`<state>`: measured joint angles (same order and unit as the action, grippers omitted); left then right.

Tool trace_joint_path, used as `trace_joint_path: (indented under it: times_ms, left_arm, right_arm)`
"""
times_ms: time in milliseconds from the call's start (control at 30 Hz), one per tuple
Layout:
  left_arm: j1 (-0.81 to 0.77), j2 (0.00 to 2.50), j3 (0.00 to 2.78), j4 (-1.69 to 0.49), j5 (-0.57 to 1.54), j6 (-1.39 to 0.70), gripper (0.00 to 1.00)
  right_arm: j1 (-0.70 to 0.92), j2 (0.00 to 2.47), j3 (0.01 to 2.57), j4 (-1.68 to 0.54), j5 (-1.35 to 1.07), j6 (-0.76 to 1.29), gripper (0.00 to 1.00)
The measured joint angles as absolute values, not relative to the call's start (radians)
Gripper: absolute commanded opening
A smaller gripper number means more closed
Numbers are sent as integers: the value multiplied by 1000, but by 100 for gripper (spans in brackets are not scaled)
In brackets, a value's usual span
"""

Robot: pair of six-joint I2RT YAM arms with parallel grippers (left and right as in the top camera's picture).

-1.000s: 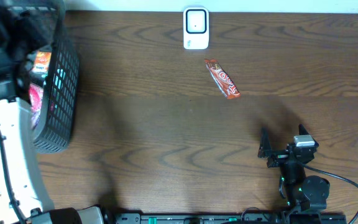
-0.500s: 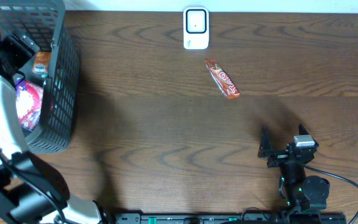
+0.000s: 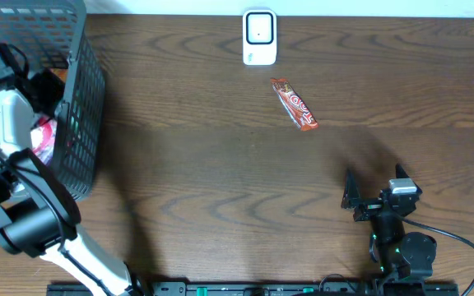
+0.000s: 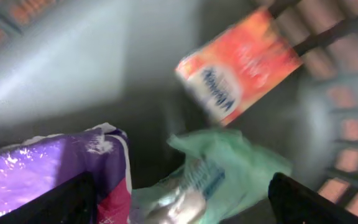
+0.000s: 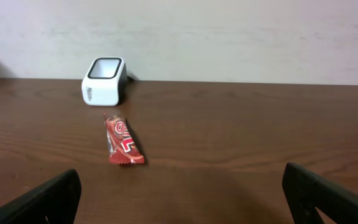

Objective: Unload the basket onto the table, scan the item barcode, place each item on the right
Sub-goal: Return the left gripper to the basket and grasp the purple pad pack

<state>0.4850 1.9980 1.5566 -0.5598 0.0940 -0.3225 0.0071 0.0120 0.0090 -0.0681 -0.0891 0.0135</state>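
On the dark brown, wood-grained table (image 3: 220,181), a flat red snack bar (image 3: 294,104) in a glossy wrapper with crimped ends lies at a slant. It is near the scanner (image 3: 259,37) but not touching it. The scanner is a small white block with rounded corners and a dark window, standing at the far edge before a plain pale wall (image 5: 229,31).

At the table's left end sits a dark grey slotted plastic basket (image 3: 89,99), and the left arm reaches into it. The left wrist view is blurred, but it shows three things inside:
- an orange rectangular packet (image 4: 238,65) near the slotted side
- a crumpled pale green bag (image 4: 229,168)
- a shiny purple and pink pouch (image 4: 42,171)

The left gripper (image 4: 188,205) hangs over them with its fingers spread wide, gripping none. The right gripper (image 5: 185,199) is raised near the front edge, well apart from the bar, with its jaws wide and empty.
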Motion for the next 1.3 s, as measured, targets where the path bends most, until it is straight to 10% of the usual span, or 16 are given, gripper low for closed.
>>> trace_joint_path:
  times_ms: [1200, 1300]
  left_arm:
    - [477, 1934, 1481, -753, -141, -415, 79]
    - [476, 1968, 1479, -755, -150, -416, 66]
  right_arm:
    - [7, 12, 9, -68, -89, 14, 99]
    - [7, 12, 9, -68, -89, 14, 99]
